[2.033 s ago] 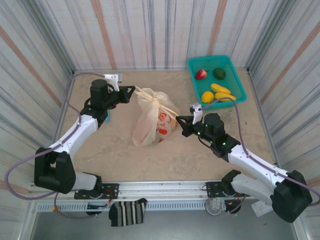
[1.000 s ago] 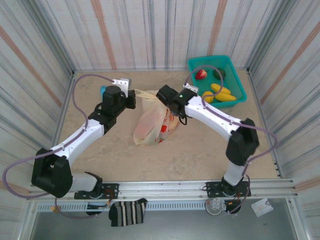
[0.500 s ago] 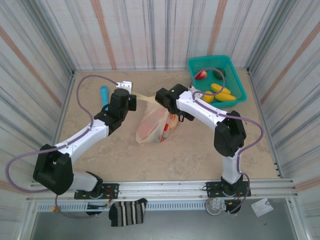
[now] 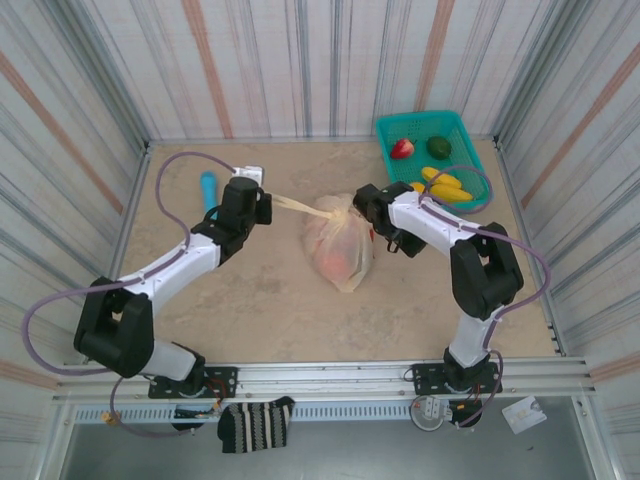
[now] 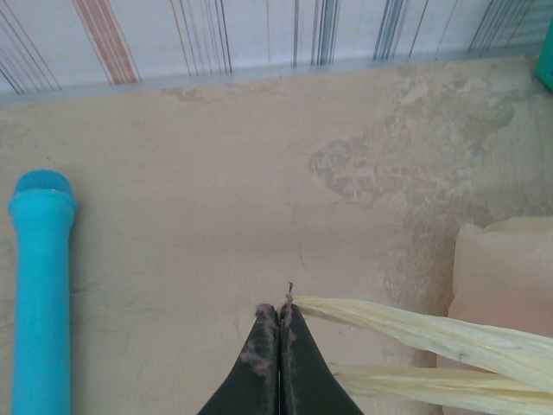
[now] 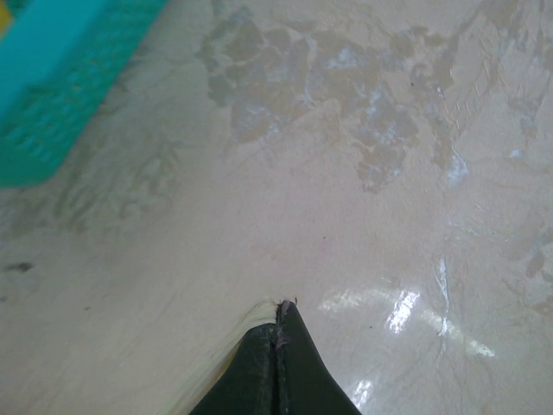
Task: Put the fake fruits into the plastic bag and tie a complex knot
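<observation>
In the top view, the plastic bag [image 4: 341,248] sits near the middle of the table [image 4: 240,300]. Its neck is gathered at the top, and reddish-orange shapes show through the thin film. One handle strand [image 4: 298,205] runs tight from the neck to the left gripper [image 4: 267,203], which stands to the left of the bag. The right gripper [image 4: 358,204] is just beside the neck on the other side. In the far right corner a teal basket [image 4: 470,150] holds fake fruits [image 4: 402,148]: one red, one dark green [image 4: 438,147] and some yellow [image 4: 443,185]. A blue cylinder [image 4: 208,190] lies on the table just left of the left gripper. A striped sock [image 4: 255,424] lies at the near edge, below the arm bases.

The left wrist view makes clear what the top view cannot. The two fingers [image 5: 263,354] are pressed together with no gap, and the cream strand [image 5: 415,333] starts exactly at their tips, so they pinch the handle. The side of the bag [image 5: 505,272] shows at the right and the cylinder [image 5: 39,294] at the left.

In the right wrist view the fingers [image 6: 259,363] are also pressed together, over bare tabletop, with the basket wall [image 6: 60,78] at the upper left. A pale sliver lies at their lower left. Whether it is bag film held between them, I cannot tell.
</observation>
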